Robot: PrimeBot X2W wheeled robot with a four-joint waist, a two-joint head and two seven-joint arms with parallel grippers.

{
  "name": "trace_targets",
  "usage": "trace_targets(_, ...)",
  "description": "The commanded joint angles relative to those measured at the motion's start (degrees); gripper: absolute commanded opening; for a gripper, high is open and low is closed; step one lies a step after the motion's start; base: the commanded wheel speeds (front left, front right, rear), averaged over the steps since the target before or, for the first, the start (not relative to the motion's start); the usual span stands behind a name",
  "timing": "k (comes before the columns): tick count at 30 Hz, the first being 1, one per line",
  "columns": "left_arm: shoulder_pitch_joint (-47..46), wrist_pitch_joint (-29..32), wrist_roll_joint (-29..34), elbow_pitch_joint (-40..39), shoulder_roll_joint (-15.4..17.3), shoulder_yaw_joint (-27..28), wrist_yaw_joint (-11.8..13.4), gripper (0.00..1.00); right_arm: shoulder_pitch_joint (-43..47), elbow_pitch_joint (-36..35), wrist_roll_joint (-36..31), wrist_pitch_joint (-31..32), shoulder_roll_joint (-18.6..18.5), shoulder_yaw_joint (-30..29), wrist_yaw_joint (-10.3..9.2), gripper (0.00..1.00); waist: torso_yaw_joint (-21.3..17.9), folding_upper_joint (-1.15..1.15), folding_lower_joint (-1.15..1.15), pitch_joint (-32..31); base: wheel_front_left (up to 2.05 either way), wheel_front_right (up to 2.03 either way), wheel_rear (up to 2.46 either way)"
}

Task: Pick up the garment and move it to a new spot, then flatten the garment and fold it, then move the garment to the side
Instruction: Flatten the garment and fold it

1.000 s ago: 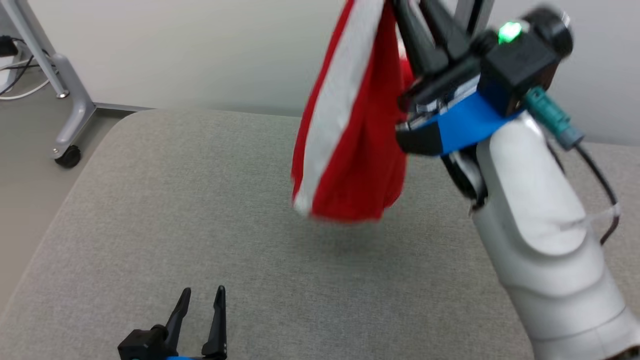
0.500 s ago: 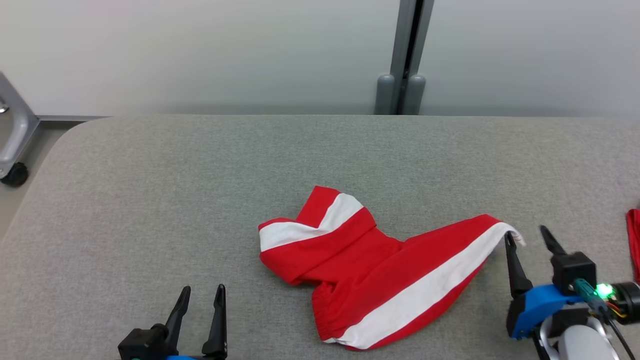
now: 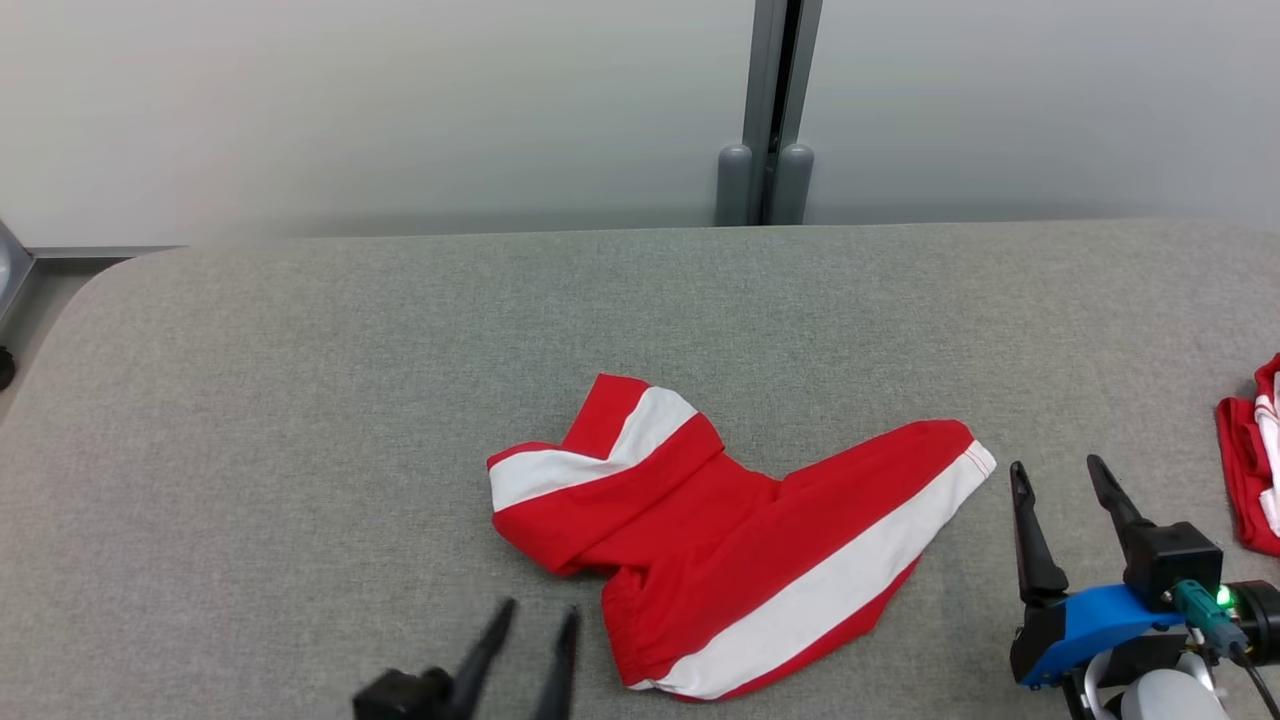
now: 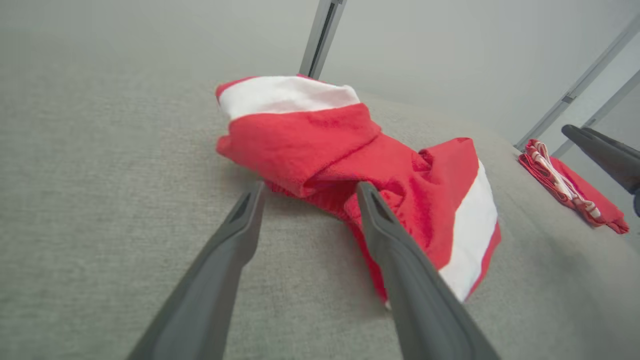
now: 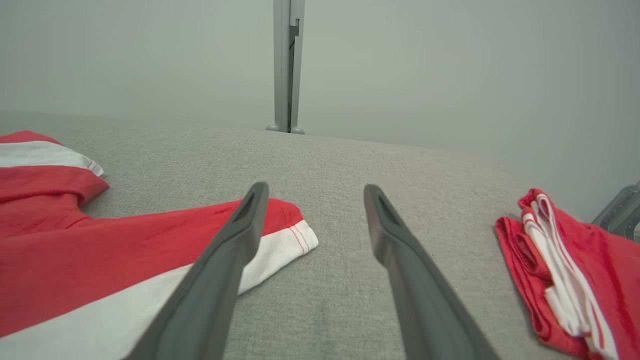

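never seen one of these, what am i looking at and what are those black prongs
It is a two-armed robot at a grey fabric-covered table. One picture comes from a camera on its head, looking down; the other two come from cameras on its wrists, looking along the fingers. The black prongs are its grippers, left gripper and right gripper, both open and holding nothing. Between them lies a crumpled red garment with white stripes. A second red and white cloth, folded, sits farther right.

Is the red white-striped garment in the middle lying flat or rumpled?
Rumpled: the red white-striped garment lies on the grey fabric surface, one end doubled over itself, unflattened.
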Motion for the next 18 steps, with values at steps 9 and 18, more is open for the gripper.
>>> trace_targets(9, -3.92, -0.14, -18.59, -1.65, 7.81, -20.77, -0.08, 1.00, -0.32, -1.05, 1.33, -0.18, -0.14, 2.27, -0.02, 1.00, -1.61, 0.00, 0.00, 1.75, 0.00, 0.00, 0.00)
trace_targets(18, -7.88, -0.14, -24.62, -1.65, 10.51, -25.65, -0.08, 1.00, -1.07, -2.11, 1.63, -0.18, -0.13, 3.08, -0.02, 1.00, -3.57, 0.00, 0.00, 3.68, 0.00, 0.00, 0.00)
